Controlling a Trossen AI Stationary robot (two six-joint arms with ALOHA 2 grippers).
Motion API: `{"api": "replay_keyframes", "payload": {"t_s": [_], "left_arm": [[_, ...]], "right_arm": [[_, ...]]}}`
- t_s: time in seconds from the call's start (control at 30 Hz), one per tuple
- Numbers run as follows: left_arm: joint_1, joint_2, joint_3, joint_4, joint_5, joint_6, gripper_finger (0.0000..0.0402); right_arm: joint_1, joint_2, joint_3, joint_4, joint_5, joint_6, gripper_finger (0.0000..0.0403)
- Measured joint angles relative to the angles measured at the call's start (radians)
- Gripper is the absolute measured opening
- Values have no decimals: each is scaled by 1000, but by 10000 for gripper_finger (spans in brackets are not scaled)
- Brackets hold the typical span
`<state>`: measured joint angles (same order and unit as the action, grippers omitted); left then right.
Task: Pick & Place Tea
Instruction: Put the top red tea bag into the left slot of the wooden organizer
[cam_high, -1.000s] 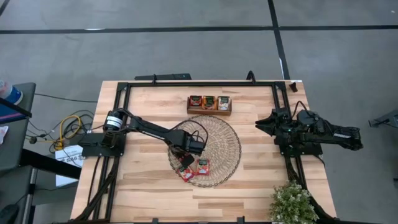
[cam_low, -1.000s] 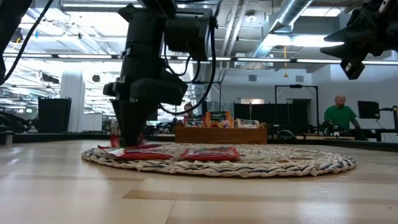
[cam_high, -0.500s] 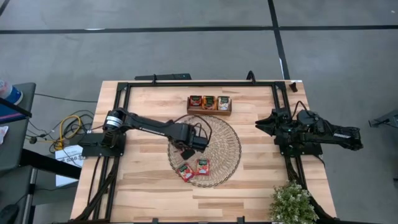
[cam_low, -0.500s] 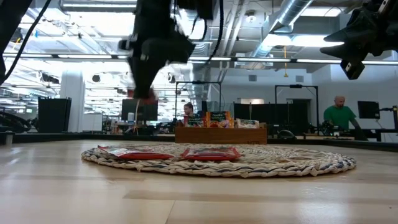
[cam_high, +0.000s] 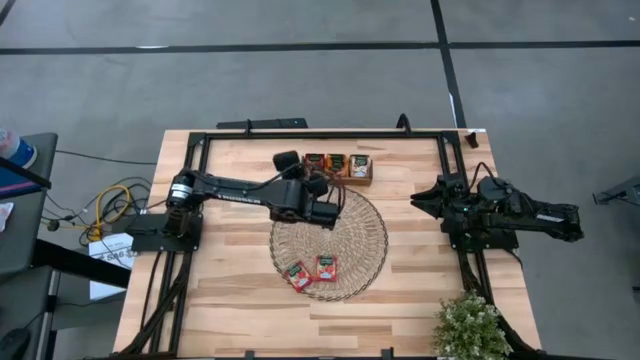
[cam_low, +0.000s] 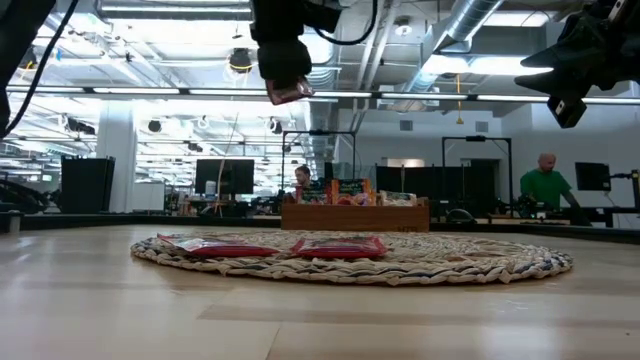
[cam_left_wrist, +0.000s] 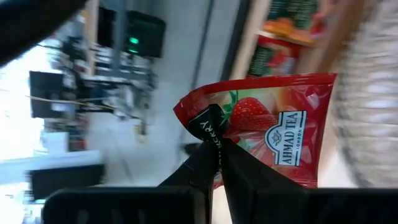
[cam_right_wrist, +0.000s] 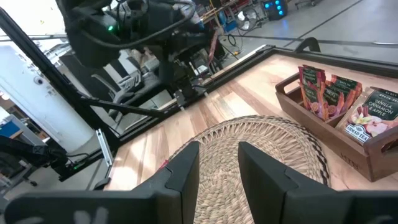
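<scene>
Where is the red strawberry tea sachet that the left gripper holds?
The strawberry tea sachet is pinched in the left gripper, lifted high above the woven mat and near the wooden tray at the table's far side.

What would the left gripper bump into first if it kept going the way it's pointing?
Probably the wooden tray. The left gripper, shut on a red tea sachet, points toward the tray's red sachets. Depth is hard to judge, so it might pass above them.

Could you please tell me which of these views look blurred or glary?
Left wrist view: the red strawberry tea sachet in the left claw is sharp, the background smeared. Low view: bright ceiling lights glare behind the dark arm. High view: evenly lit.
</scene>
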<state>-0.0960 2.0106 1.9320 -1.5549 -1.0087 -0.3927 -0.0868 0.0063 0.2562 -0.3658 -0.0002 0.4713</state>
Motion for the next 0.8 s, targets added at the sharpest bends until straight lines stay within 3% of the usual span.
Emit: {"api": "replay_keyframes", "payload": {"t_s": [0.33, 0.5, 0.8], "left_arm": [[96, 0, 0, 110, -52, 132, 18], [139, -1, -11, 291, 0, 260, 18], [225, -1, -209, 634, 28, 583, 15]], "right_arm": [[0, 0, 0, 0, 0, -1, 103], [0, 0, 0, 0, 0, -7, 103], [0, 0, 0, 0, 0, -8, 103]]}}
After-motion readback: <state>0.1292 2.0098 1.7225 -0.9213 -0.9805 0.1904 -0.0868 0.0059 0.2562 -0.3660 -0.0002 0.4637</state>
